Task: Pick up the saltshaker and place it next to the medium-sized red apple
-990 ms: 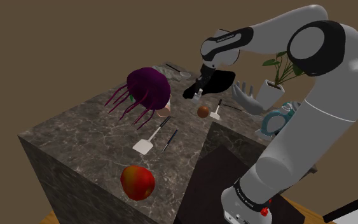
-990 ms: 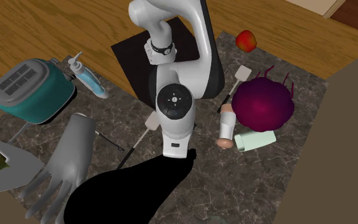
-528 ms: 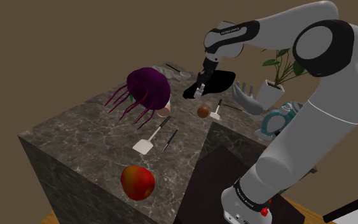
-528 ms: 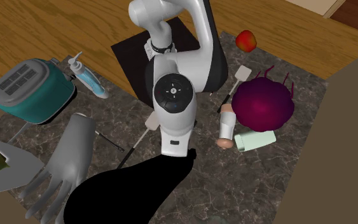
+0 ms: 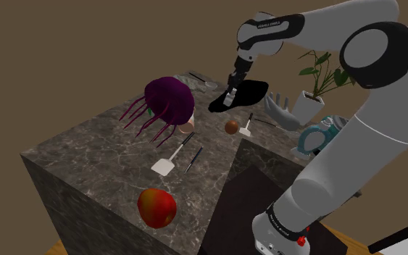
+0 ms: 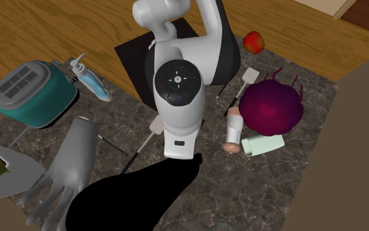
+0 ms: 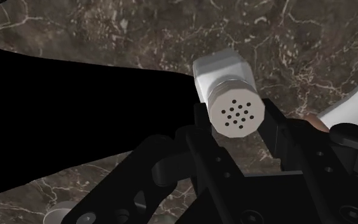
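Now my pincer clasps the saltshaker, raised higher above the table than a second ago; transfer toward the red apple remains.

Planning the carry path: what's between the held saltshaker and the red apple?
Shoulder view: a white spatula and a thin dark utensil lie on the counter between saltshaker and red apple.

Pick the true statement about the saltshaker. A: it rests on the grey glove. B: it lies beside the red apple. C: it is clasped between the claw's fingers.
C: in the wrist view the saltshaker sits with its holed cap between the two black fingers of the claw, which press its sides.
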